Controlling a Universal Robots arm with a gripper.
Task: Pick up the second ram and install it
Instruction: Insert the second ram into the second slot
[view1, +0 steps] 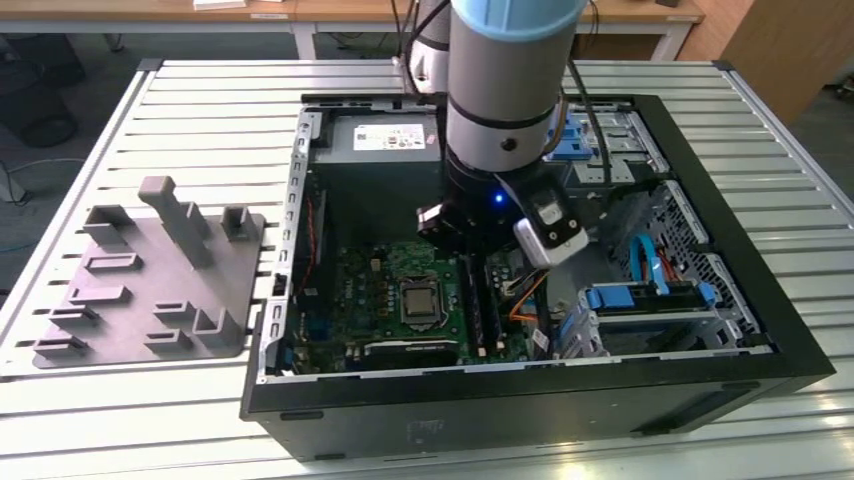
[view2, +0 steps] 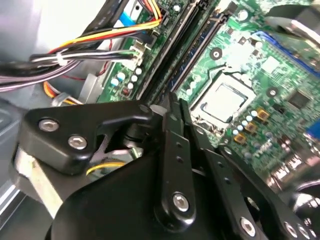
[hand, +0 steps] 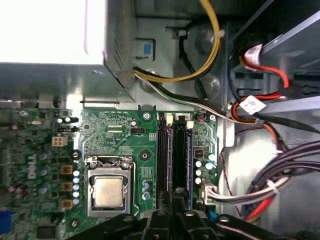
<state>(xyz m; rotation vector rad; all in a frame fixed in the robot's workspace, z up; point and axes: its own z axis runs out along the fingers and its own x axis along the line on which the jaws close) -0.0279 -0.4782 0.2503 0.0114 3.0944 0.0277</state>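
Inside the open computer case (view1: 747, 330), my claw (hand: 175, 202) hovers pressed together over the second ram (hand: 189, 160), seated upright in its motherboard (hand: 115, 135) slot; the exterior view adds the grey fixture (view1: 147, 280) on the counter (view1: 200, 100).

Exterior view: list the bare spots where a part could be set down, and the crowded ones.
Free: slatted table beyond the grey fixture, and the strip along the case's right side in the exterior view. Crowded: inside the case, where arm and gripper hang over the motherboard beside cables and drive bays.
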